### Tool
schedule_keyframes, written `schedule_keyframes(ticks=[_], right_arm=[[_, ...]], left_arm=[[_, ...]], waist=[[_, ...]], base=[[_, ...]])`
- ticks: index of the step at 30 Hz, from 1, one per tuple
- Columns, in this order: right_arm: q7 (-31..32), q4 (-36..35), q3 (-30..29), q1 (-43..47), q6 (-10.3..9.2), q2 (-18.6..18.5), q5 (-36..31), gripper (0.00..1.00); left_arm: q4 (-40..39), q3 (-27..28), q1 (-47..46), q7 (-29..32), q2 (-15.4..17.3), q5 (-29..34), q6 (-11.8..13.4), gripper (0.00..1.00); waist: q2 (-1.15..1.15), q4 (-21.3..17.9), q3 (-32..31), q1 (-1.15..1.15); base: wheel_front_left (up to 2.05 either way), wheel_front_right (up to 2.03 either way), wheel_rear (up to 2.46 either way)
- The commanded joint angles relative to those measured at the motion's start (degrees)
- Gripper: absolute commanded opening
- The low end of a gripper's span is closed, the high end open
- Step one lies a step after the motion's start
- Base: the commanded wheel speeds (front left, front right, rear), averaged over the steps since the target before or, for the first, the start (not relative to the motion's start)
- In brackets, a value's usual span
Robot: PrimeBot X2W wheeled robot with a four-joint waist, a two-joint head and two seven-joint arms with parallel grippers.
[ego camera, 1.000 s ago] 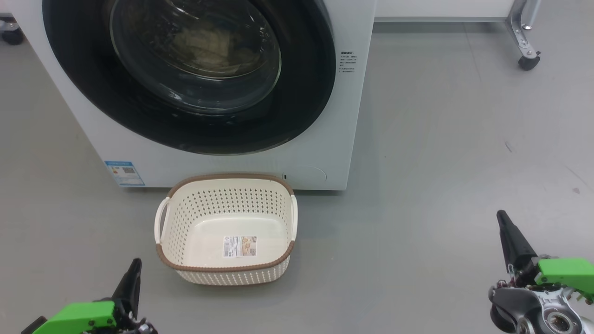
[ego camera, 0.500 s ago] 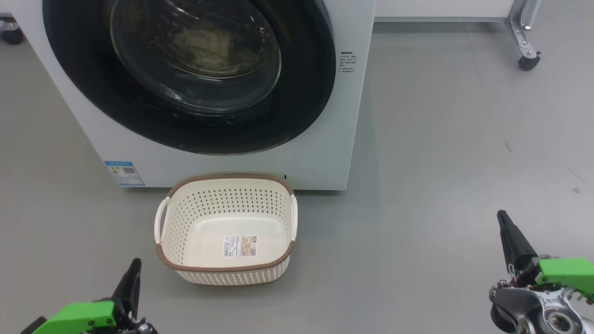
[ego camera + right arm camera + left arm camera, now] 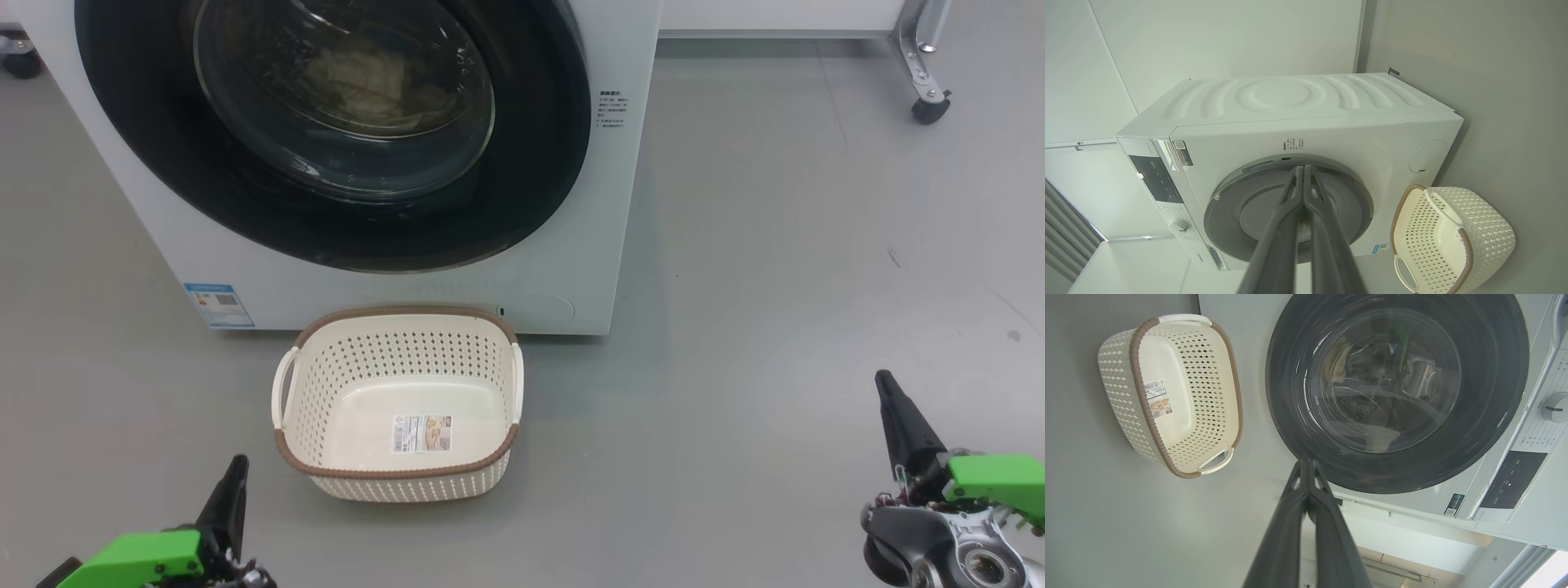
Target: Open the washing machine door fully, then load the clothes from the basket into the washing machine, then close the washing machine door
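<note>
The washing machine (image 3: 629, 180) stood on the grey floor (image 3: 775, 286). The washing machine door (image 3: 539, 163) lay flush against its front, closed, its black ring covering most of the white face. Behind the door's bulging glass, inside the machine, the clothes (image 3: 367, 77) showed as a pale yellowish heap dimmed by reflections; their print and trim could not be made out. The basket (image 3: 408, 313) sat on the floor just in front of the washing machine, below the door's lower edge. Its far brown rim was close to the machine's base, though contact could not be judged. A sticker (image 3: 421, 433) lay flat on its cream bottom. A small blue label (image 3: 219, 305) marked the machine's lower left corner.

The left gripper (image 3: 237, 465) hung well in front of the washing machine, farther from it than the basket and toward the label side. Its two dark fingers (image 3: 1288, 531) were pressed together, pinching nothing. The right gripper (image 3: 883, 384) hung well apart from the washing machine, out past its right side over the floor. Its fingers (image 3: 1329, 245) were likewise pressed together on nothing. In the left wrist view, a dark control panel (image 3: 1511, 479) and a dial (image 3: 1553, 408) sat on the machine's front beyond the door. A black caster (image 3: 931, 106) stood on the floor past the machine's right side
</note>
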Motion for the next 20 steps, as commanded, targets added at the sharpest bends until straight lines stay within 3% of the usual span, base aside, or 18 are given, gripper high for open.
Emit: schedule_keyframes(ticks=[1,20], right_arm=[[0.38,-1.79,0.92,-3.2,-0.16,-0.87,-0.13,0.0],[0.5,-1.78,0.77,-3.22,-0.16,-0.76,-0.25,0.0]], left_arm=[[-2.05,2.22,-2.89,0.4,0.52,0.42,-0.41,0.0],[-2.05,2.36,-2.9,0.52,0.42,0.54,-0.41,0.0]], waist=[[0.0,0.0,0.0,0.0],[0.0,0.0,0.0,0.0]], base=[[0.0,0.0,0.0],[0.0,0.0,0.0]])
